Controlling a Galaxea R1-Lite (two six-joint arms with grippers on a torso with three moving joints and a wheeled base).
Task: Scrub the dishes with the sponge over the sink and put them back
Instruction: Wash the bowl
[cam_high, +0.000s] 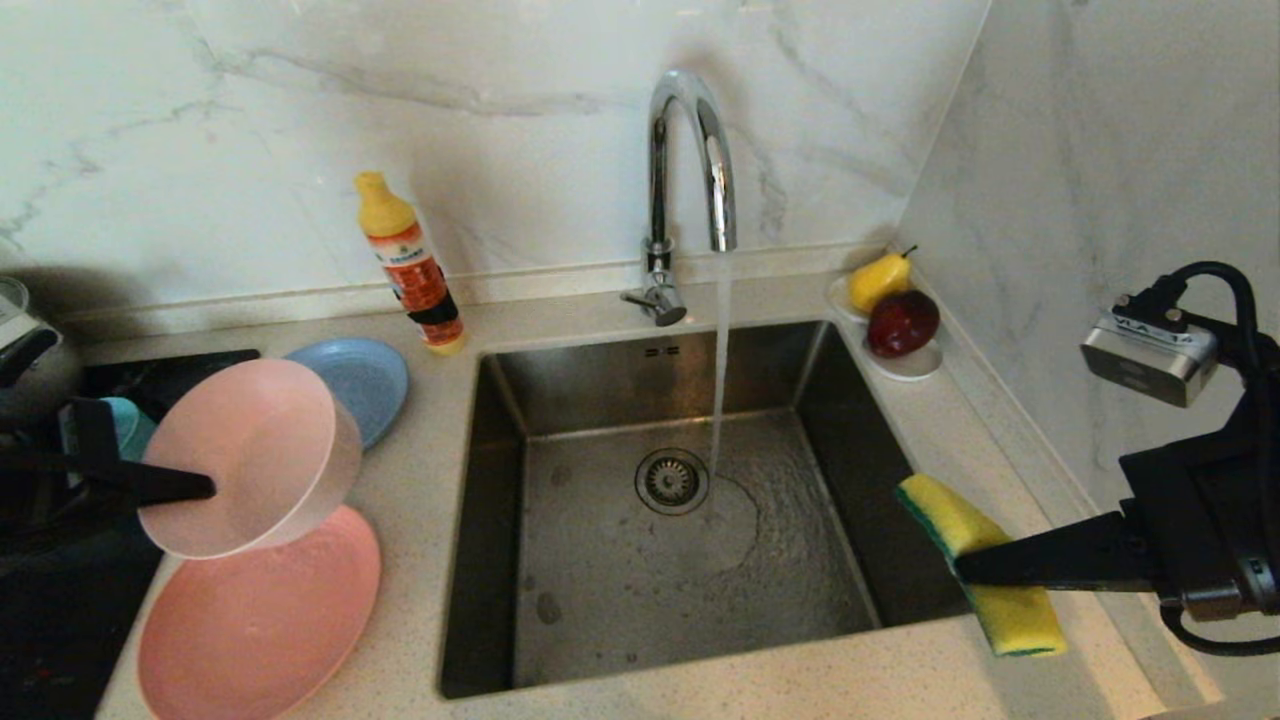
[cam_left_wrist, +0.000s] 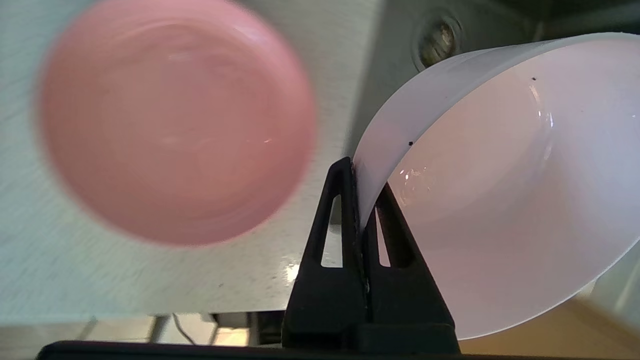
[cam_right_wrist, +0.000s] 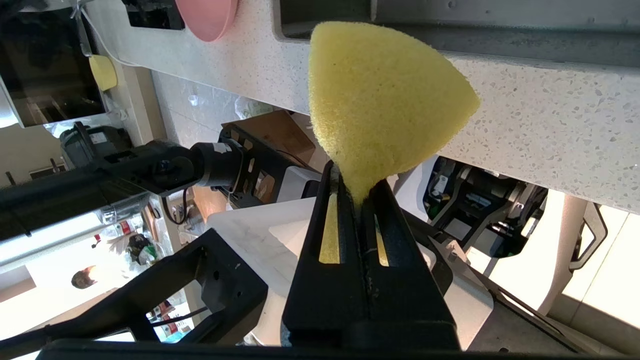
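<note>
Countertop beside sink (cam_high: 660, 560): left wrist shows claw (cam_left_wrist: 361, 200) pinching bowl (cam_left_wrist: 500, 190) rim.

Plates (cam_high: 262, 620) lie left of the sink (cam_high: 600, 560), saucer (cam_high: 905, 365) right.

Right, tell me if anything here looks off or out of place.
The tap is running into the sink with nothing under the stream. The left gripper holds the pale pink bowl by its rim, tipped on its side above the salmon-pink plate; the right gripper pinches the sponge at the sink's right edge.
</note>
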